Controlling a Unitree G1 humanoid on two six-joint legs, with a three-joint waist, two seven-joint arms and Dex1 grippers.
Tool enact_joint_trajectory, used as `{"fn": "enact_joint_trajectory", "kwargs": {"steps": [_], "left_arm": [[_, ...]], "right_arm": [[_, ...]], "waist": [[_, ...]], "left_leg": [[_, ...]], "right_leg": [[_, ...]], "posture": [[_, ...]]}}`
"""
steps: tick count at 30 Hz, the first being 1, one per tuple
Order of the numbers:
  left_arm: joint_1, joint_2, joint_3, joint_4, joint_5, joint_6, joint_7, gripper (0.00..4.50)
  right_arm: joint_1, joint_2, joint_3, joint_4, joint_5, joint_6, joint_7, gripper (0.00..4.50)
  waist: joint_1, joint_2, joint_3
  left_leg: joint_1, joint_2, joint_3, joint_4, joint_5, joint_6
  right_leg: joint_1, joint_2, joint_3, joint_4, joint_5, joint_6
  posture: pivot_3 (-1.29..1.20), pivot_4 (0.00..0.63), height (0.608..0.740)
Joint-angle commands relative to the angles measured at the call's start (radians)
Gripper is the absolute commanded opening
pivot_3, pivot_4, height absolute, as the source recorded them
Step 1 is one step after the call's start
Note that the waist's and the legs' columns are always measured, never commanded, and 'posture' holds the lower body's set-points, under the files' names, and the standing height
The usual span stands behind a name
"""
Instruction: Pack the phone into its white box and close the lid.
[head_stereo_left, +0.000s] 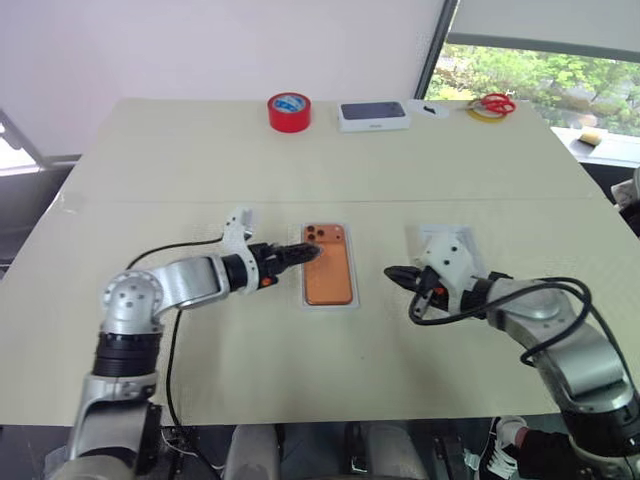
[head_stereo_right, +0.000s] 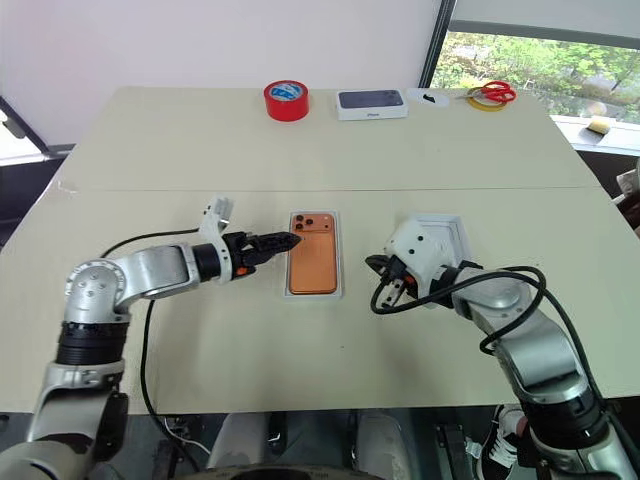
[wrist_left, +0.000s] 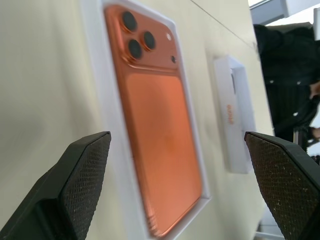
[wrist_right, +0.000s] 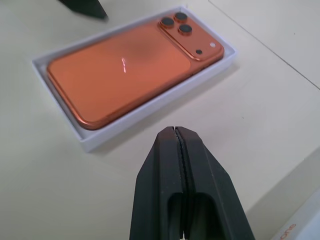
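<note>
Left gripper (head_stereo_left: 312, 252) jaws spread wide and empty at the camera end of the phone (head_stereo_left: 329, 264), which lies lengthwise away from the robot inside the white box (head_stereo_left: 330, 302) mid-tabletop, while the right gripper (head_stereo_left: 392, 273), jaws clenched empty, sits nearer the lid (head_stereo_left: 437, 238) just beyond it.

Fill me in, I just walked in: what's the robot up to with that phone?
It is taking the phone out of its white box. The phone lies camera-side up in the box, mid-table. The left gripper is open beside the phone's camera end, holding nothing. The right gripper is shut and empty, near the lid, which sits on the table to the right. The box is open.
</note>
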Motion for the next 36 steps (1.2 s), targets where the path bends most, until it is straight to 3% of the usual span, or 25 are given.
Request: {"fn": "enact_joint_trajectory", "kwargs": {"steps": [1,5,9,15,22,27,36], "left_arm": [[-0.018,0.089,0.008,-0.101,0.126,0.001,-0.131,3.96],[-0.007,0.190,-0.110,-0.160,0.426,-0.053,-0.278,2.13],[0.000,0.189,-0.233,-0.168,0.639,-0.112,-0.393,0.12],[-0.036,0.044,-0.270,-0.095,0.785,-0.110,-0.426,0.05],[-0.066,-0.030,-0.377,-0.104,0.921,-0.079,-0.543,0.05],[-0.126,-0.115,-0.419,-0.073,0.957,-0.056,-0.651,0.05],[-0.259,-0.279,-0.541,0.038,1.039,-0.051,-0.851,0.05]], "right_arm": [[-0.060,0.020,0.035,0.023,-0.030,0.012,-0.040,0.00],[-0.126,0.052,0.080,0.072,-0.050,0.101,-0.081,0.00],[-0.196,0.107,0.170,0.132,-0.107,0.127,-0.135,0.00],[-0.270,0.181,0.251,0.245,-0.190,0.135,-0.207,0.00],[-0.282,0.207,0.269,0.250,-0.206,0.140,-0.196,0.00],[-0.230,0.150,0.255,0.161,-0.193,0.167,-0.159,0.00],[-0.019,-0.049,0.123,-0.079,-0.146,0.250,-0.080,0.00]], "waist": [[0.000,0.001,0.000],[0.000,0.001,0.001],[0.000,0.002,0.001],[0.001,0.002,0.001],[0.003,0.003,0.000],[0.010,0.003,0.000],[0.031,0.003,0.000]], "left_leg": [[0.000,0.000,0.000,0.000,0.000,0.000],[0.000,0.000,0.001,-0.001,0.000,0.000],[-0.001,0.000,0.002,-0.002,0.000,0.000],[-0.007,0.000,0.003,0.000,0.000,0.000],[-0.007,0.000,0.003,0.001,0.000,0.000],[-0.008,0.000,0.002,0.006,-0.002,0.003],[-0.010,-0.001,0.002,0.008,-0.002,0.005]], "right_leg": [[0.000,0.000,0.000,0.000,0.000,0.000],[0.000,0.000,0.000,-0.002,0.000,0.000],[-0.001,0.000,0.000,-0.005,0.001,-0.001],[-0.004,0.000,-0.002,-0.005,0.001,0.000],[-0.003,0.000,-0.002,-0.004,0.001,0.000],[-0.001,0.000,-0.003,-0.004,0.001,0.001],[-0.001,-0.001,-0.003,-0.005,0.002,0.001]], "posture": [[0.00,0.150,0.730],[0.00,0.150,0.730],[0.00,0.150,0.730],[0.00,0.150,0.730],[0.00,0.150,0.730],[0.00,0.150,0.730],[0.00,0.150,0.730]]}}
